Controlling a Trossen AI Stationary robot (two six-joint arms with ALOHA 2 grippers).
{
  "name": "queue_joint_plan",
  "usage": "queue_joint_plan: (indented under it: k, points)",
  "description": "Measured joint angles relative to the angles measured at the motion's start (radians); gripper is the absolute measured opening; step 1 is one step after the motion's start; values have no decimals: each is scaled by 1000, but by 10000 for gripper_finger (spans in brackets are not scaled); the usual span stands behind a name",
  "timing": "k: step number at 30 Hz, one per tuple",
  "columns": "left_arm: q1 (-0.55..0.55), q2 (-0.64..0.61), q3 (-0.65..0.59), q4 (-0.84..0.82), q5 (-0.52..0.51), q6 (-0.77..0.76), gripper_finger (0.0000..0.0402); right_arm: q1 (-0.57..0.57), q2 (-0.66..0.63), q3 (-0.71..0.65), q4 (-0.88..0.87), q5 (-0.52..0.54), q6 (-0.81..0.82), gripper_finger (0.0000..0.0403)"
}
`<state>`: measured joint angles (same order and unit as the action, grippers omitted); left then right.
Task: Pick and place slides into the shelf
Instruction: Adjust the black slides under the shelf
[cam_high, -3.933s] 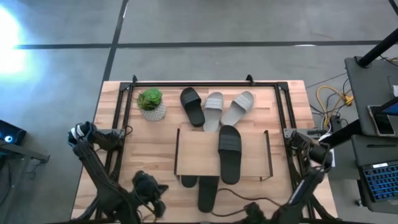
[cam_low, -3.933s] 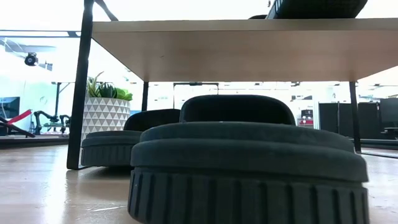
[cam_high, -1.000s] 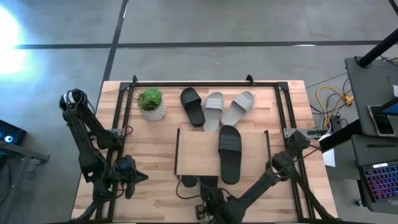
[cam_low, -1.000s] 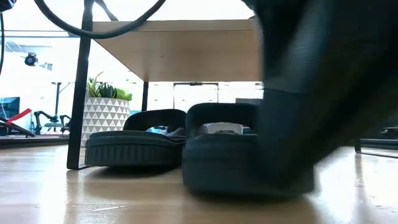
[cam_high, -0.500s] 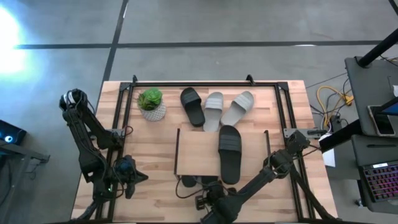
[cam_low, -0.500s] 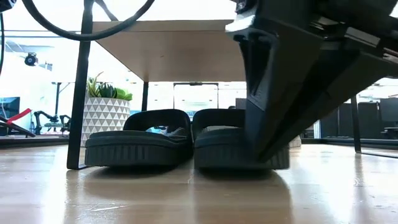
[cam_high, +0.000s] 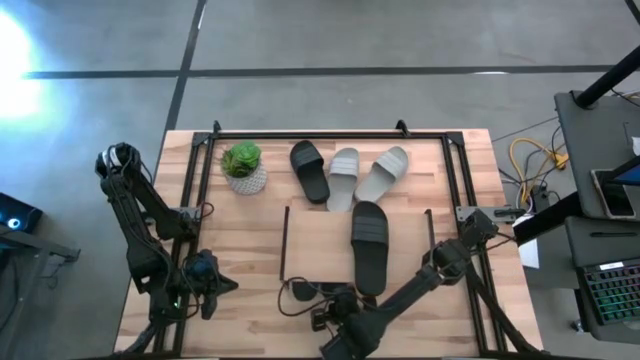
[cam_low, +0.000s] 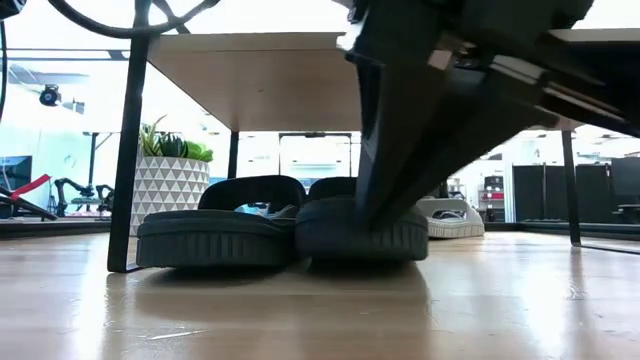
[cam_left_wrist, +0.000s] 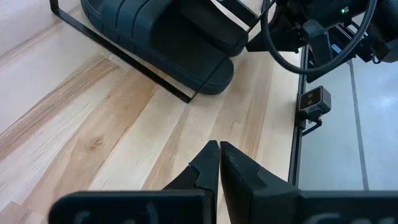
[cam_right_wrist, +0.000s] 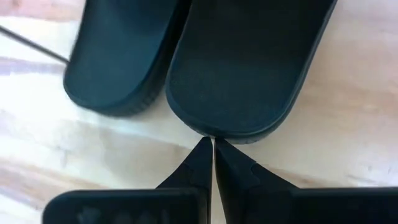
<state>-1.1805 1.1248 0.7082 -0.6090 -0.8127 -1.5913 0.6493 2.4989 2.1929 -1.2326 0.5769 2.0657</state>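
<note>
High view: six slides (cam_high: 369, 244) visible, four black, two grey.

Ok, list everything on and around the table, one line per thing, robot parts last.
black slides: four; one on the shelf top, one behind the shelf, two side by side under its near edge.
grey slides: two, light grey, behind the shelf, beside the black one.
shelf: one, light wood top, black side frames, mid-table.
potted plant: one, green in a white pot, far left of the table.
table: one, light wood, black rails.
laptop: one, on a stand right of the table.
left gripper: jaws shut, over bare table, near left.
right gripper: jaws shut, tips at the heel of one under-shelf slide.
</note>
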Motion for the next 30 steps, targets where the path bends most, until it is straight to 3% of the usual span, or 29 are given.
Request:
queue_joint_plan:
  k: [11, 21, 28, 30]
  points:
    - [0, 0, 0, 27, 20, 0, 0, -21, -1, 17, -13, 2, -43, 11]
    - [0, 0, 1, 27, -32, 19, 0, 66, -2, 164, -8, 56, -116, 11]
    - [0, 5, 1, 91, -36, 75, 0, 139, -9, 161, 253, 54, -287, 11]
    - [0, 26, 1, 189, -30, 169, 0, 159, -9, 163, 285, 59, -292, 11]
